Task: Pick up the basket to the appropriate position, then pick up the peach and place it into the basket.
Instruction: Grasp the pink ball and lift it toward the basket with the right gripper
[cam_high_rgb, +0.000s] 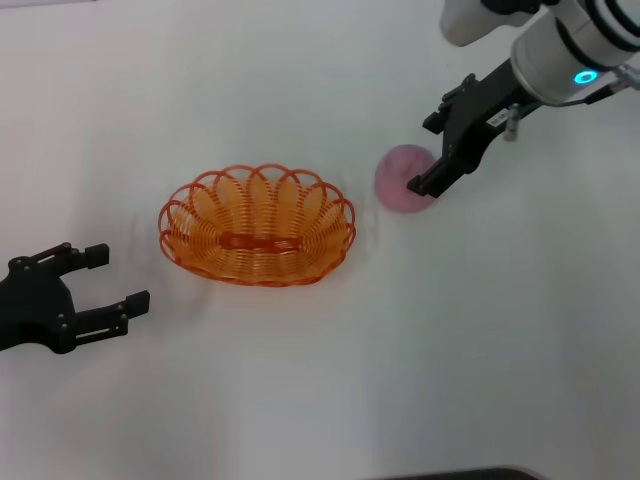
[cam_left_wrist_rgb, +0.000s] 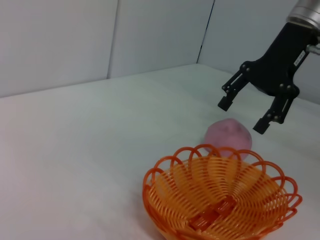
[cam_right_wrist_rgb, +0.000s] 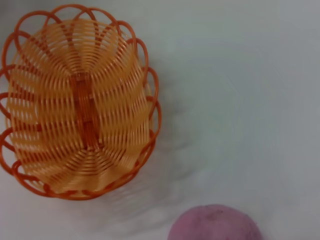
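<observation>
Now the peach step: the right gripper, fingers spread, hovers over the round dull-pink matte peach toward the white table's far right. The oval orange wire-loop basket sits mid-table, empty. Next: descend, straddle, close. The left gripper idles open near the left edge.

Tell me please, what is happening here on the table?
The right gripper hangs open just above the peach, not yet holding it. The empty basket sits on the white table beside the peach, apart from it. The left gripper rests open, off to the basket's left.
</observation>
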